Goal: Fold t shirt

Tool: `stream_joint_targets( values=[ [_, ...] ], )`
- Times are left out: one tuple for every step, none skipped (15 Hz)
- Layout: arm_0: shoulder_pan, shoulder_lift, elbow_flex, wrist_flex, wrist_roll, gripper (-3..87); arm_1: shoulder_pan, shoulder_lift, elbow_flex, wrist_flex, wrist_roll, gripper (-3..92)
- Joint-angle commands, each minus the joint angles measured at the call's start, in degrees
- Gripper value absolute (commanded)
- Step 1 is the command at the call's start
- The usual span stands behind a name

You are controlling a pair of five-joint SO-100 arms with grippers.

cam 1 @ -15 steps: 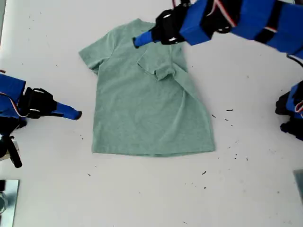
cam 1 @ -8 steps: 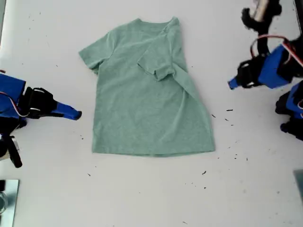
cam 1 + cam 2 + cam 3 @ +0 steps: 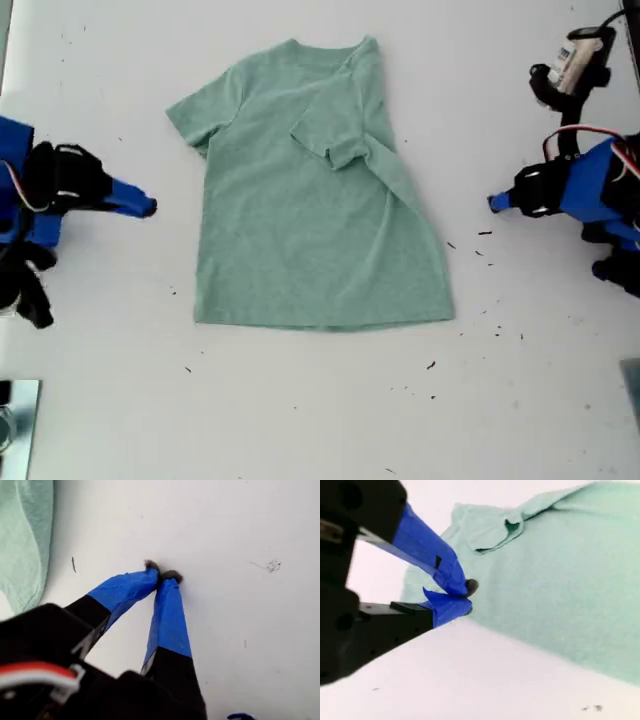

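Exterior view. The t shirt [image 3: 310, 230] lies flat on the white table [image 3: 300, 420], about mid-table. The collar is toward this view's top and the hem toward its bottom. The long axis runs top to bottom, leaning a little, with the hem end drifting to the exterior view's right. The folded sleeve [image 3: 335, 135] on that same side is turned in over the chest. The spread sleeve [image 3: 195, 115] on the exterior view's left lies flat. My first gripper [image 3: 493, 203] is at the exterior view's right, well apart from the cloth, with dark specks [image 3: 485, 233] on the table near it. My second gripper [image 3: 150, 208] is at the exterior view's left, near the shirt's side edge and not touching it. This view is too small to read either jaw gap.

First wrist view. It settles what the exterior view could not: the blue-taped jaws of my first gripper [image 3: 162, 575] meet at the tips with nothing between them, over bare table. Only a strip of the t shirt [image 3: 25, 535] shows at the frame edge. A small cluster of specks [image 3: 272, 565] lies beyond the tips.

Second wrist view. My second gripper [image 3: 466, 596] has its jaws drawn together and holds nothing. The t shirt [image 3: 560, 570] fills the ground beyond the tips. The folded sleeve [image 3: 487, 530] shows its cuff opening, a detail the exterior view does not show.
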Motion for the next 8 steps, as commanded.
stream_joint_targets(
  values=[
    [-15.0, -16.1, -22.1, 8.2, 13.6, -0.2, -0.6, 0.9, 0.7, -1.7, -0.1, 2.4],
    [-22.1, -20.0, -26.7, 9.3, 19.4, -0.2, -0.6, 1.8, 1.2, -1.7, -0.1, 2.4],
    [-28.3, -24.1, -30.0, 10.0, 24.7, 0.9, -0.6, 2.8, 1.6, -1.4, -0.2, 2.4],
    [-31.9, -28.3, -33.3, 10.9, 28.4, 12.3, -0.6, 3.4, 1.8, -1.1, -0.3, 2.4],
    [-33.0, -31.6, -36.7, 11.3, 30.9, 22.3, -0.7, 3.5, 1.9, -1.1, -0.3, 2.4],
    [-33.8, -34.5, -39.3, 11.7, 32.0, 24.1, -0.8, 3.6, 1.9, -1.1, -0.2, 2.4],
    [-35.1, -37.4, -40.3, 11.7, 33.4, 24.7, -0.8, 3.8, 2.0, -1.1, -0.3, 2.4],
    [-36.1, -40.3, -40.3, 11.3, 34.0, 25.0, -0.8, 4.1, 2.2, -1.1, -0.3, 2.3]
  ],
)
